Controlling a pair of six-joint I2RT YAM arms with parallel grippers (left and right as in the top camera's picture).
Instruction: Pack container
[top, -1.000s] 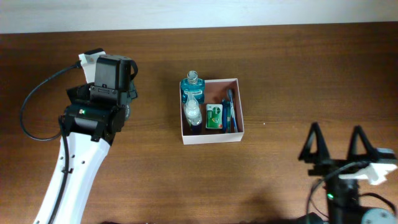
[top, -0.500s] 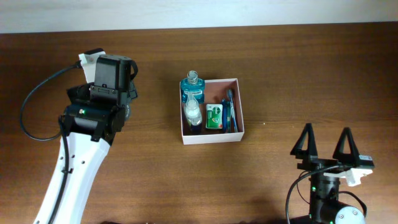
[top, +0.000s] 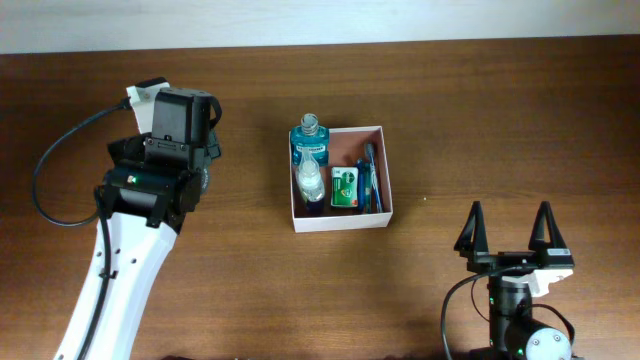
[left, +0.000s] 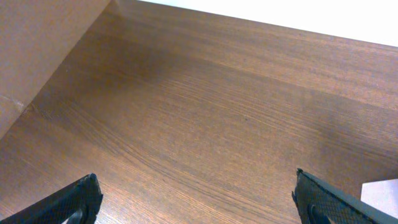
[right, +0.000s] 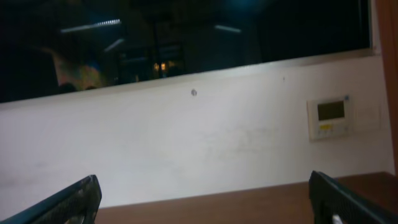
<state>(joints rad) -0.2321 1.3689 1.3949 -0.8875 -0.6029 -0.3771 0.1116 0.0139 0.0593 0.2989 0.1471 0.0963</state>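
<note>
Right tool (top: 509, 210) spread, container (top: 340, 221) well apart, ahead-left

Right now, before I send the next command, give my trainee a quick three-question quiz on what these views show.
1. True or false: the right gripper is holding a bottle.
2. The teal bottle stands where in relation to the container? A: in its far-left corner. B: in its near-right corner. C: outside it.
3. Fill in: the left gripper has its jaws ___.
Key: 1 false; 2 A; 3 open.
</note>
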